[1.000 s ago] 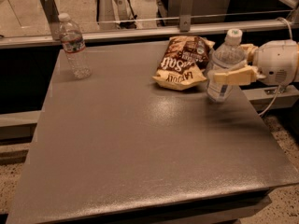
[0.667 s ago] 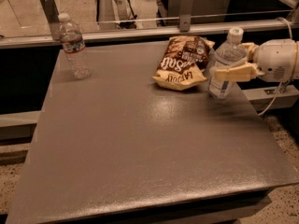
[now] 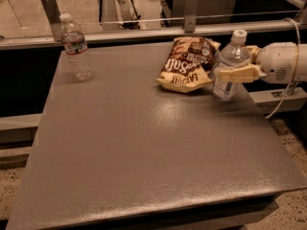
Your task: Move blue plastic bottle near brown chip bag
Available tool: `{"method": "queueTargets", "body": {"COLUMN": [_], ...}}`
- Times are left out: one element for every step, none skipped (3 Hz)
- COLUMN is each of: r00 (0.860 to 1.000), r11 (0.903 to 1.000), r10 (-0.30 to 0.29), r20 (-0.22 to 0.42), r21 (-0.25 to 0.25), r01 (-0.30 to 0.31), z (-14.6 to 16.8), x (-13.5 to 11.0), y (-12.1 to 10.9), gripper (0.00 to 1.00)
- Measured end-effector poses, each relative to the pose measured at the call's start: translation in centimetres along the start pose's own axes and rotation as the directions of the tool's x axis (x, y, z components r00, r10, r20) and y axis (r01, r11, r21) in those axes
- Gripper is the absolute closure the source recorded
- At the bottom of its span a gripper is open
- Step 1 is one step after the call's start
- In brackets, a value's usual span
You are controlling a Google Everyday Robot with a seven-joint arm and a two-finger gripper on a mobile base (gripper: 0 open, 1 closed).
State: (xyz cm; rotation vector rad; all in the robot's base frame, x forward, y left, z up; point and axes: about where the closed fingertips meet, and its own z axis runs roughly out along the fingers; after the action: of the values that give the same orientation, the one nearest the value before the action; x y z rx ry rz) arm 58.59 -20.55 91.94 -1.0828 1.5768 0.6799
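The blue plastic bottle [image 3: 233, 54] is a stout clear bottle with a white cap. It stands upright at the right side of the grey table, with its base on or just above the top. The brown chip bag [image 3: 186, 63] lies flat just left of it, with white script lettering and a yellow band at the near end. Bottle and bag are almost touching. My gripper [image 3: 223, 72] reaches in from the right on a white arm. Its cream fingers [image 3: 236, 74] are opening round the bottle's middle.
A slimmer clear bottle with a red-marked label [image 3: 76, 48] stands at the table's far left corner. A metal rail with posts [image 3: 190, 8] runs behind the grey table [image 3: 144, 147]. The table's right edge lies just under my arm, with a cable [image 3: 288, 92] hanging there.
Almost nothing differs. The bottle and my gripper stay beside the chip bag, at most shifted very slightly.
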Motion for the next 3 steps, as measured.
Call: {"method": "queueTargets", "body": {"r00": [1.0, 1.0, 1.0], "r11": [1.0, 1.0, 0.9997], "r10": [0.004, 0.004, 0.007], "r20": [0.0, 0.0, -0.003], "r21": [-0.003, -0.003, -0.024], "r01": [-0.004, -0.004, -0.008], "z": [0.16, 0.08, 0.75], "x": [0.21, -0.09, 0.68], "y": [-0.14, -0.17, 0.14], "gripper": [0.37, 0.13, 0.0]}}
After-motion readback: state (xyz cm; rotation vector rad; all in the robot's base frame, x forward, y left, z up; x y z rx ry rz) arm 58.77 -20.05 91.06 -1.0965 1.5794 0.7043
